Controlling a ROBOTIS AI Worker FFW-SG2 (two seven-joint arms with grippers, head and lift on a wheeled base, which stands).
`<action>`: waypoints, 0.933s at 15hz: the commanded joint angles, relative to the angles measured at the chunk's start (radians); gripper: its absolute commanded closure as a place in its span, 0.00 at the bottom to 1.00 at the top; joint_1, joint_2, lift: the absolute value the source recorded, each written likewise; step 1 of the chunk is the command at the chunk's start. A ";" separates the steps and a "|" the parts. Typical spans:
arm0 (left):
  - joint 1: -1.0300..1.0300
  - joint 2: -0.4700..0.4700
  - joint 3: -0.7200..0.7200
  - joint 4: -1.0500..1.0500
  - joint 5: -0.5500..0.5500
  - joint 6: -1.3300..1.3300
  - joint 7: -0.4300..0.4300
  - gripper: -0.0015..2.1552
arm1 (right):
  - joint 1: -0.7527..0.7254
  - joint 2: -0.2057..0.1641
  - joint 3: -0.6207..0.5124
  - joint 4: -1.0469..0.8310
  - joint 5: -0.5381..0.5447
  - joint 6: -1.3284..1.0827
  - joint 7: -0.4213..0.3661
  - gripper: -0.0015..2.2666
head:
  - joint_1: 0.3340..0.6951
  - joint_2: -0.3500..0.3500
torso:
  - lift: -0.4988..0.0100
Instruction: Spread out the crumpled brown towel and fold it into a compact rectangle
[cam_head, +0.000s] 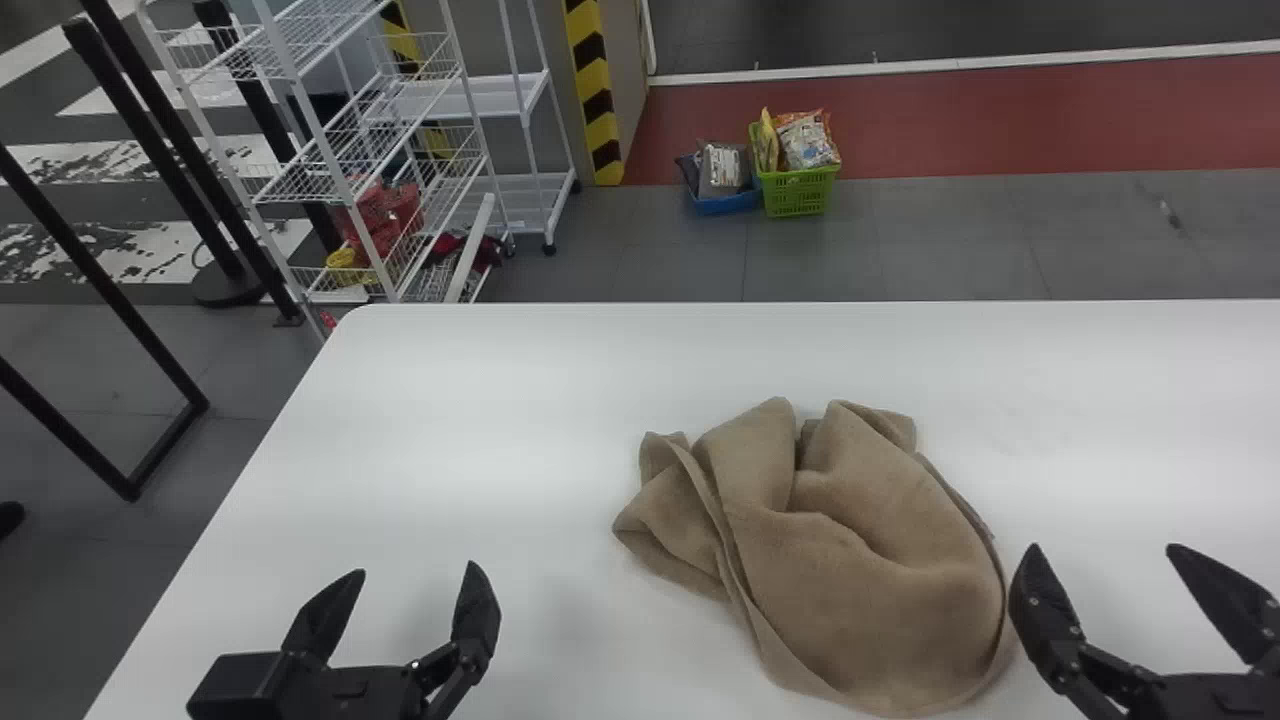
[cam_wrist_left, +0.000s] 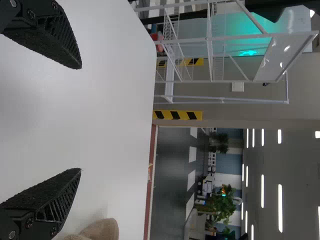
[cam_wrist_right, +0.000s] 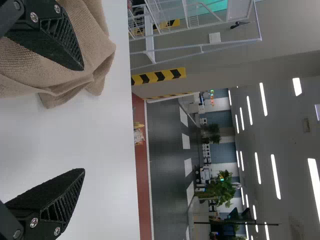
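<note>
"What's around the white table (cam_head: 480, 400)?"

"A wire rack (cam_head: 322, 175) past its far-left corner, a green basket (cam_head: 797, 194) beyond its far edge."

"And the brown towel (cam_head: 860, 560)?"

"Crumpled between left gripper (cam_head: 414, 572) and right gripper (cam_head: 1107, 548), nearer the right; both stand spread, pointing toward the far edge."

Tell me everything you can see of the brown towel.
The brown towel lies crumpled and unheld on the white table, its plain cloth soft-looking, with a thin hem. Folds bunch at its far side; the nearer part spreads in a rounded lobe. It sits between the left gripper and the right gripper, close beside the latter; whether they touch, I cannot tell.
</note>
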 joint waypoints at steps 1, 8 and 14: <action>0.001 0.000 0.000 0.000 0.000 0.001 0.000 0.04 | 0.000 0.000 0.001 -0.002 0.000 0.002 -0.001 0.04 | 1.00 0.79 | 0.73; 0.001 0.000 0.000 0.000 0.000 0.001 0.000 0.04 | 0.000 -0.002 0.004 -0.002 0.000 0.005 0.001 0.04 | 1.00 0.79 | 0.73; 0.002 -0.001 0.000 0.000 0.000 0.001 -0.001 0.04 | 0.002 -0.002 0.004 -0.001 0.000 0.005 -0.001 0.04 | 1.00 0.79 | 0.73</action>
